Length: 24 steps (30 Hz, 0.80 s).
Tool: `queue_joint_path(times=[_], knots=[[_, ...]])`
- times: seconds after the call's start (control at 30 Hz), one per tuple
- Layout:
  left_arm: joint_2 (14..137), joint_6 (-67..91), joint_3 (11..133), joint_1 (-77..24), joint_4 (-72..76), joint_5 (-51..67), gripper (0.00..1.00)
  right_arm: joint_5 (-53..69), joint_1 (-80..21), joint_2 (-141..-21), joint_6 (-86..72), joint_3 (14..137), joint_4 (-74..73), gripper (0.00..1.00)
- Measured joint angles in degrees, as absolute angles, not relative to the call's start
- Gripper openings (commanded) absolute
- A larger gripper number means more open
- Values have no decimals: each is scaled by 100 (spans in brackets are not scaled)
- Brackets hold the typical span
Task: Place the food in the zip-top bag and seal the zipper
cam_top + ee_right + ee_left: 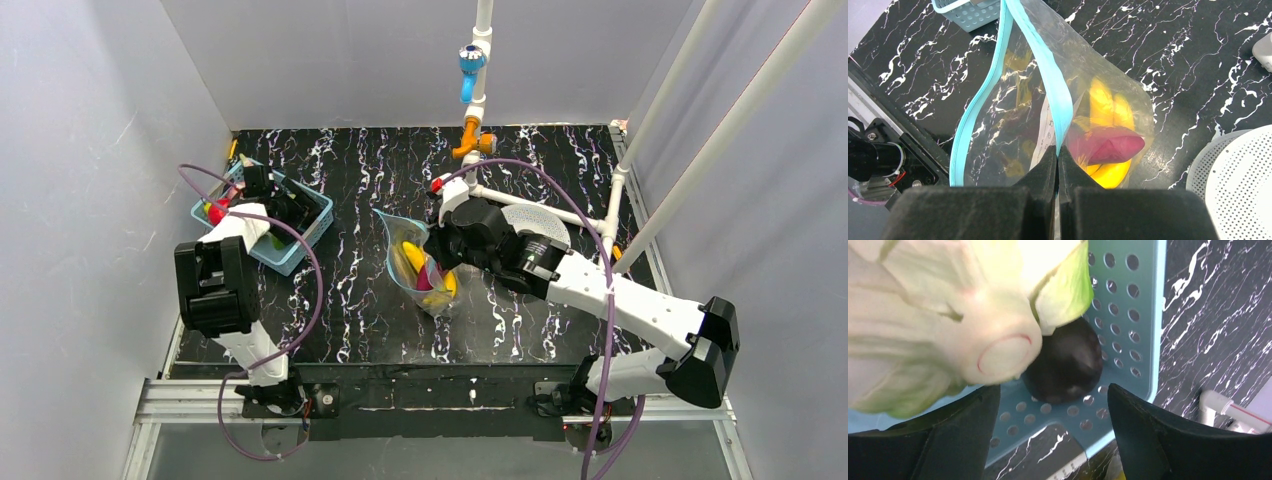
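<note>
The clear zip-top bag (405, 272) stands open mid-table, its teal zipper (1045, 60) spread in a loop. Inside it lie a yellow banana (1103, 100) and a magenta-red piece (1108, 147). My right gripper (1058, 150) is shut on the zipper edge of the bag (1013, 130), holding the mouth up. My left gripper (1053, 405) hangs open inside the blue basket (1128, 315), its fingers wide apart with nothing between them. Just beyond its tips sit a dark purple piece (1063, 367) and a pale green leafy toy (948, 325).
The blue basket (283, 262) sits at the table's left edge with a red toy (215, 212) in it. A white perforated dish (535, 222) lies behind the right arm. A white pipe frame (480, 60) rises at the back and right.
</note>
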<state>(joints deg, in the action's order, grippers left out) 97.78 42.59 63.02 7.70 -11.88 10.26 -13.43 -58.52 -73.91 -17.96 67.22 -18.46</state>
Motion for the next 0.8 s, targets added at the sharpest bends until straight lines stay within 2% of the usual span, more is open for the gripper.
queue_joint_path(times=[0.1,0.23,0.5,0.63,0.8], knots=[[9950,4346,6259,777,-928,1020,74,-1339,-5852,-7448,-1796,6722,-1791,1],[10027,4346,6233,777,-845,1007,59,-1341,-5852,-7452,-1793,6722,-1763,1],[10084,4180,6217,777,-519,1094,20,-1339,-5852,-7439,-1793,6635,-1643,1],[10014,3962,6128,770,-392,1026,12,-1337,-5863,-7378,-1796,6571,-1614,1],[9369,3647,5776,770,-519,749,9,-1350,-5918,-7175,-1793,6479,-1605,1]])
